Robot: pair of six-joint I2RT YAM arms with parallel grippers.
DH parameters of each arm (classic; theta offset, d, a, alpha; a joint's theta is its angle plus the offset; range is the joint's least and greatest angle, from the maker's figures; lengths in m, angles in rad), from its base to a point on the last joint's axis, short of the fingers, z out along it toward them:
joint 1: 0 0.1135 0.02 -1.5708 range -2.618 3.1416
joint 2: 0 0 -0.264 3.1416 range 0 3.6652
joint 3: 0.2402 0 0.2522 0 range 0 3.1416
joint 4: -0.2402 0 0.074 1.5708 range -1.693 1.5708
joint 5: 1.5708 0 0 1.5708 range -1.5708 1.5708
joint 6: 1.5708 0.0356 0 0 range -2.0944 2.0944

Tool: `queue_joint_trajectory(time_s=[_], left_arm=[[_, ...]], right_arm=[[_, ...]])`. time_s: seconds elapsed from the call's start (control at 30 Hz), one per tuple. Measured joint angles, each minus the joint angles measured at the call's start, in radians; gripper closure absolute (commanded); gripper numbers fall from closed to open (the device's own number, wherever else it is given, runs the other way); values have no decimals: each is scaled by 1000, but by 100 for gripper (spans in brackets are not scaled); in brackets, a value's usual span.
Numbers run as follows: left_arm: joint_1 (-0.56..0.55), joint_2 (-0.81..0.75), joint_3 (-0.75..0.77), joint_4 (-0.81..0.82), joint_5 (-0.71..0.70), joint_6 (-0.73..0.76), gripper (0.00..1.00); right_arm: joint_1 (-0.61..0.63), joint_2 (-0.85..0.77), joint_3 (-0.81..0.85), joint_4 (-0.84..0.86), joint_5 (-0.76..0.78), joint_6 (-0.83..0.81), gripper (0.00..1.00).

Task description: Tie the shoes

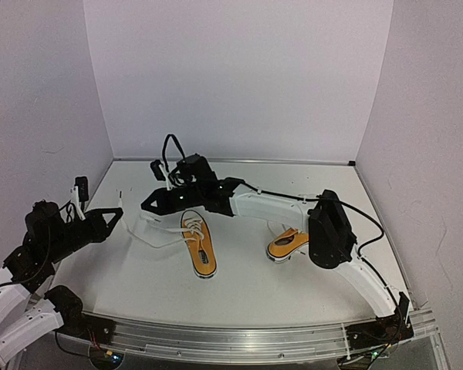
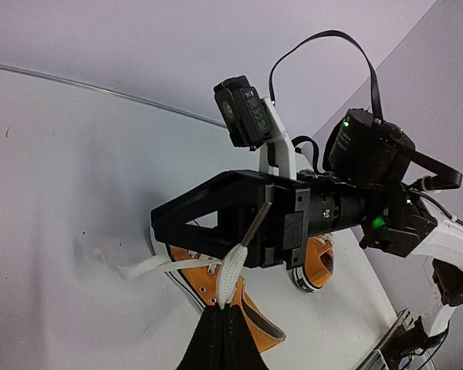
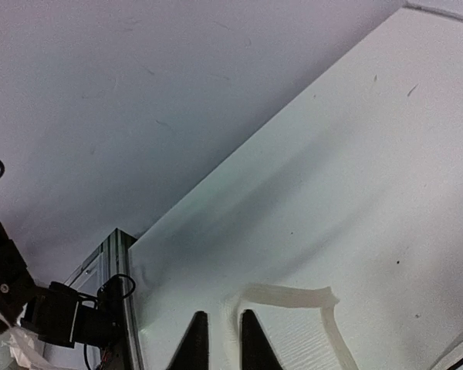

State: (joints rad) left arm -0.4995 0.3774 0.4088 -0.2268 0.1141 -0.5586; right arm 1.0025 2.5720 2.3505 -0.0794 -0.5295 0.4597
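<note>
Two orange-yellow shoes lie on the white table (image 1: pixel 239 297): the left shoe (image 1: pixel 199 245) in the middle, the right shoe (image 1: pixel 287 245) partly hidden under my right arm. My left gripper (image 1: pixel 120 212) is shut on a white lace end (image 2: pixel 230 270) with a dark aglet, drawn up from the left shoe (image 2: pixel 204 281). My right gripper (image 1: pixel 147 204) reaches across, left of that shoe. In the right wrist view its jaws (image 3: pixel 222 327) stand a narrow gap apart. A second lace (image 3: pixel 293 296) bends on the table and runs into that gap.
My right arm (image 1: pixel 278 206) spans the table above both shoes. The other shoe (image 2: pixel 320 262) sits behind my right gripper (image 2: pixel 156 220) in the left wrist view. White walls enclose the back and sides. A metal rail (image 1: pixel 239 335) runs along the near edge.
</note>
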Motion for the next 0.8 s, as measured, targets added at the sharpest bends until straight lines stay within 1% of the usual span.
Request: queue_joint_trajectory(time_s=[0.03, 0.13, 0.2, 0.27, 0.37, 0.5, 0.57, 0.67, 0.8], left_arm=[[0, -3, 0, -11, 7, -3, 100], [0, 8, 1, -46, 10, -12, 100], [0, 38, 5, -66, -6, -12, 100], [0, 105, 18, -82, -30, -10, 100], [-1, 243, 52, -91, -73, -7, 100], [-2, 518, 133, -66, -66, 38, 100], [-2, 658, 176, -48, -39, 74, 100], [-2, 858, 267, -32, -4, 129, 100], [3, 1026, 391, -15, 13, 183, 100]], right_arm=[[-2, 9, 0, -2, -11, 2, 60], [-11, 2, -42, 9, -33, 7, 50], [-18, -35, -118, 11, -40, 1, 44], [-30, -99, -223, -2, -44, -9, 39], [-57, -200, -348, -14, -50, -31, 41], [-117, -342, -468, -44, -49, -99, 49], [-142, -371, -471, -70, -39, -149, 52], [-166, -380, -462, -114, -19, -219, 55], [-156, -372, -459, -187, -12, -284, 58]])
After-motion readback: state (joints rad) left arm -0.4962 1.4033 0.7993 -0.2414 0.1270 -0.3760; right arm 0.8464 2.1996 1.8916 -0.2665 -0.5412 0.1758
